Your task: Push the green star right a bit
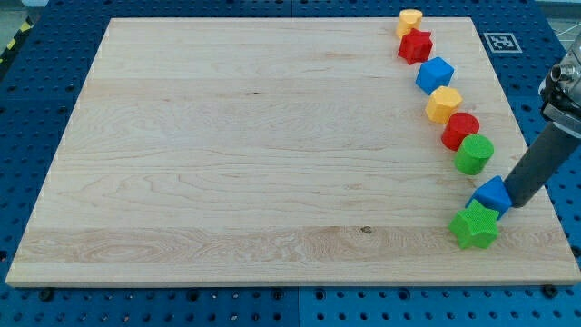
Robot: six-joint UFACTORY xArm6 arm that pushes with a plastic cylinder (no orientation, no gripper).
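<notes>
- The green star (pixel 475 225) lies near the worktop's (pixel 227 163) bottom right corner, touching the blue block (pixel 493 193) above it.
- My tip (pixel 516 202), a bare rod with no hand to spread or pinch, sits just right of that blue block, on the wrong side for a rightward push, I judge.
- Above, a green cylinder (pixel 474 154), red (pixel 460 131), yellow (pixel 444 104), blue cube (pixel 435 74), red star (pixel 415 45) and yellow block (pixel 409 20) curve toward the view's top.

- Arm (pixel 565 86): entering from the view's right edge, leaning down toward the view's left.
- My tip (pixel 514 203): resting low, near the view's lower right.
</notes>
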